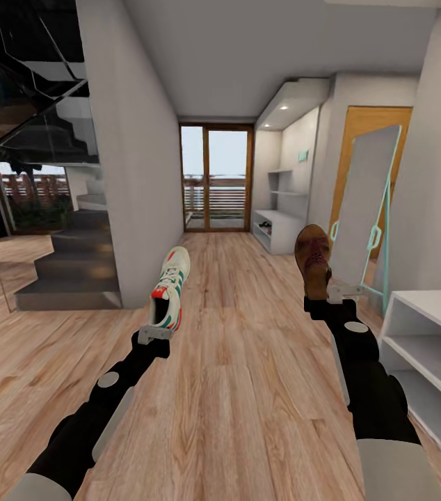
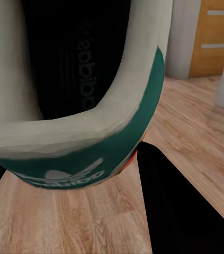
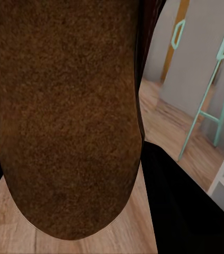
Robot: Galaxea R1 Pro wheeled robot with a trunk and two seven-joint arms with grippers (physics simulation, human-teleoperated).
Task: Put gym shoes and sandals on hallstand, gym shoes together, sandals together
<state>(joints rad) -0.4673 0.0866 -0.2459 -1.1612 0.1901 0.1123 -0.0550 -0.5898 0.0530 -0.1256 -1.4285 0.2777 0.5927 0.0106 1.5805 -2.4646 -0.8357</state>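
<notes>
Head camera looks down the corridor; wrist cameras sit tight against held shoes.

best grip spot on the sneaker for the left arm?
Heel collar, as the left gripper has it now: the sneaker stands toe-up, with its open rim facing the wrist. Come from behind the heel; the rim is thin enough to pinch.

Home corridor: wood-plank floor, grey staircase left, glazed balcony door at far end, white hallstand far right, leaning standing mirror, white shoe bench near right.
</notes>
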